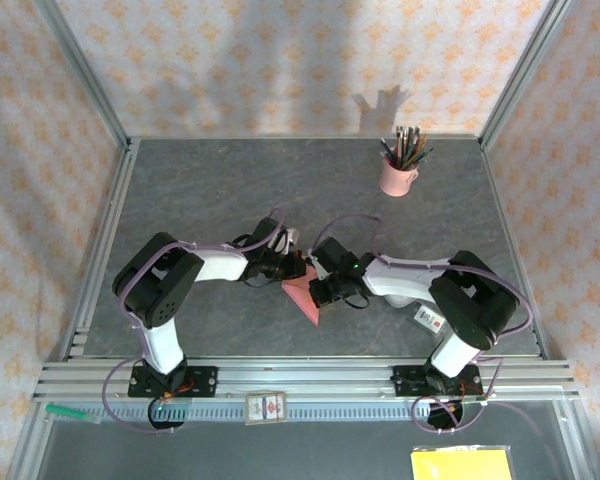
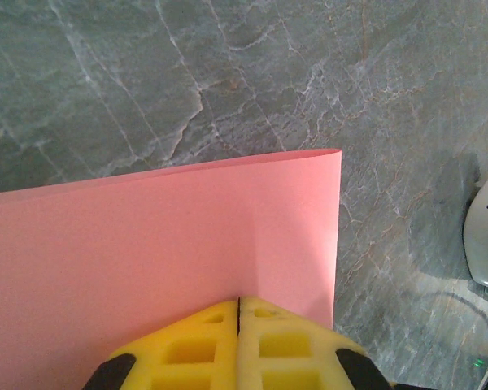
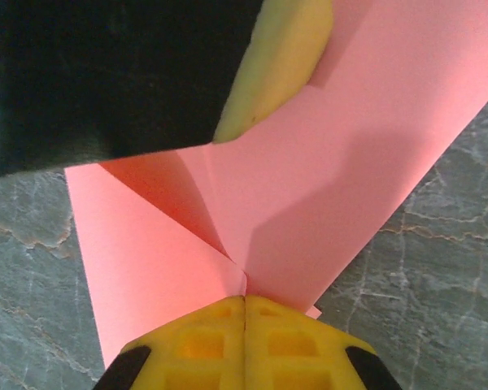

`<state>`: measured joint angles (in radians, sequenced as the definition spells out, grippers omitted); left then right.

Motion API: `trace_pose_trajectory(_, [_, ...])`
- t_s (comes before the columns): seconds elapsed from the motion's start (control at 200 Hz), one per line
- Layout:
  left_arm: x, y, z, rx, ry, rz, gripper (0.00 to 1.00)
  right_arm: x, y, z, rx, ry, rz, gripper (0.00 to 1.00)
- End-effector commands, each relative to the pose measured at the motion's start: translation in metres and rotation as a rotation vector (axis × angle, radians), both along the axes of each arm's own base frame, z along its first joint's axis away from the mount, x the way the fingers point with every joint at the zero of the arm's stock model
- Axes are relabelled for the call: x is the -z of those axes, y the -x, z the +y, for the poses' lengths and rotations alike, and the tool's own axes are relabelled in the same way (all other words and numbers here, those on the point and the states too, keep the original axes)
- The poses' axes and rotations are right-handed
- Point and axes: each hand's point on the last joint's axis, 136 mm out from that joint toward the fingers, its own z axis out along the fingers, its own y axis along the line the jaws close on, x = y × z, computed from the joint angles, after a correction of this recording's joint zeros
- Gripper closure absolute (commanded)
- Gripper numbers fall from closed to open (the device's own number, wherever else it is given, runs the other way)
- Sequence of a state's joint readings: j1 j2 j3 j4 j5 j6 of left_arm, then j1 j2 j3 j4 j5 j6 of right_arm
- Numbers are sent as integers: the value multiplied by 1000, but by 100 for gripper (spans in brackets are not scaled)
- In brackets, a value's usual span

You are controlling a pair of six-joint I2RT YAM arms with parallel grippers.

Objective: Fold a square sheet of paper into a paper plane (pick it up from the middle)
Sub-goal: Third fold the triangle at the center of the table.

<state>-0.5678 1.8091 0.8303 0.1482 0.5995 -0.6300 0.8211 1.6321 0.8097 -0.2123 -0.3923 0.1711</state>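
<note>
Left fingers (image 2: 203, 345): yellow, pressed flat together on the edge of the salmon-pink sheet of paper (image 2: 146, 244), no gap between them. The sheet is part-folded. From the right wrist, one flap stands up along a diagonal crease. It sits mid-bench, left of the pink pen cup (image 1: 397, 177) and nearer the arm bases than the cup. Cannot tell whether it touches the bench (image 1: 210, 190). Right fingers (image 3: 281, 345) are likewise clamped together on the sheet, at the point where the creases meet, close beside the left pair.

Likely risks:
- Both pairs pinch the same thin sheet, so any pull apart or twist could tear it or drag the crease off line.
- If one pair lets go early, the raised flap may spring back open.
- The slick bench gives the paper little friction, so it may skid when pressed.

Bench is dark grey, marble-veined, smooth. Around it are aluminium frame posts and wall panels with a pale orange floral print. A yellow pad (image 1: 462, 465) lies well nearer the camera than the cup, past the base rail.
</note>
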Motion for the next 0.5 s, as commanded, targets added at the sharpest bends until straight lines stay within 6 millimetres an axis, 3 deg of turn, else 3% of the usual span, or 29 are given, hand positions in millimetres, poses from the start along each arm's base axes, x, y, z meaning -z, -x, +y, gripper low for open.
trace_pose_trajectory(0.0, [34, 20, 20, -9, -108, 89, 98, 12, 3, -11, 3, 51, 11, 100])
trace_pose_trajectory(0.24, [24, 15, 17, -7, -99, 73, 96, 19, 6, -18, 13, 79, 20, 100])
trace_pose_trajectory(0.495, [-24, -22, 21, -62, -48, -20, 86, 25, 7, -21, 44, 79, 33, 100])
